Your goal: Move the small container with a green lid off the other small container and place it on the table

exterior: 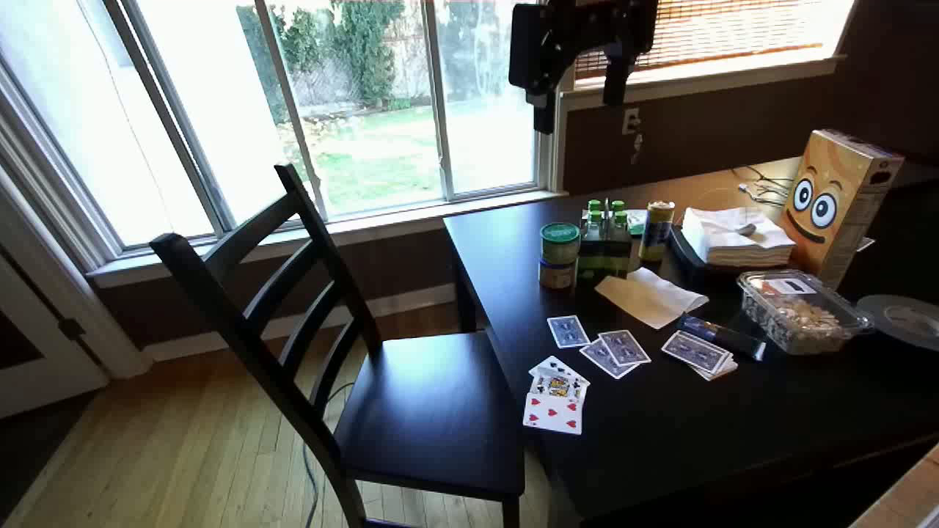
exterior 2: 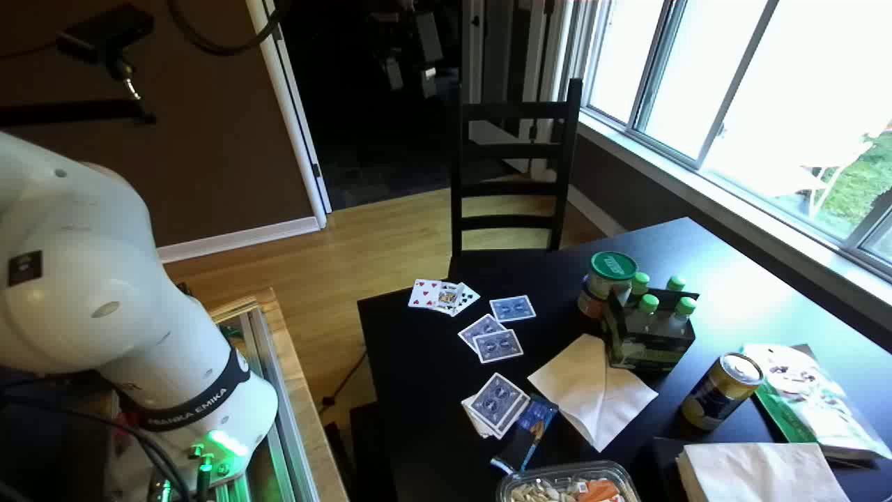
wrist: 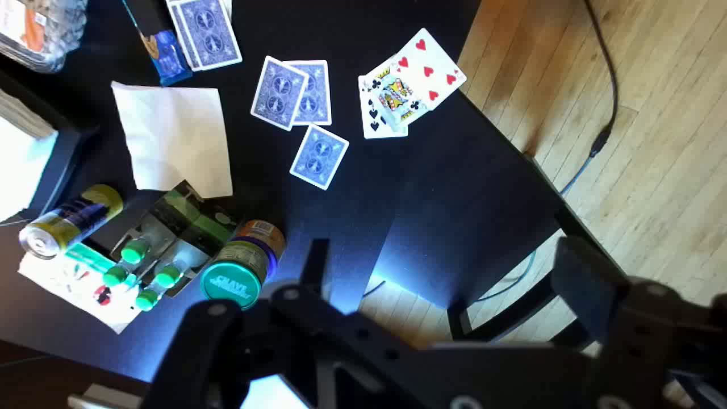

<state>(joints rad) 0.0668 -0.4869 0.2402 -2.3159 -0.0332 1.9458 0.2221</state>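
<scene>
The small container with a green lid (exterior: 560,242) stands upright on the other small container (exterior: 557,274), near the far part of the dark table (exterior: 660,433). The stack also shows in an exterior view, with the green-lidded container (exterior 2: 612,270) on top of the other container (exterior 2: 591,304). In the wrist view the green lid (wrist: 232,283) is at the lower left, and the orange-labelled lower container (wrist: 264,236) shows beside it. My gripper (exterior: 579,114) is open and empty, high above the table. In the wrist view its fingers (wrist: 443,264) are wide apart, right of the stack.
A carrier of green-capped bottles (exterior 2: 648,331) stands close beside the stack. A can (exterior: 656,232), a napkin (exterior: 651,297), playing cards (exterior: 623,348), a clear food box (exterior: 799,312) and a cartoon-eyed box (exterior: 829,209) are on the table. A chair (exterior: 433,411) stands at its edge.
</scene>
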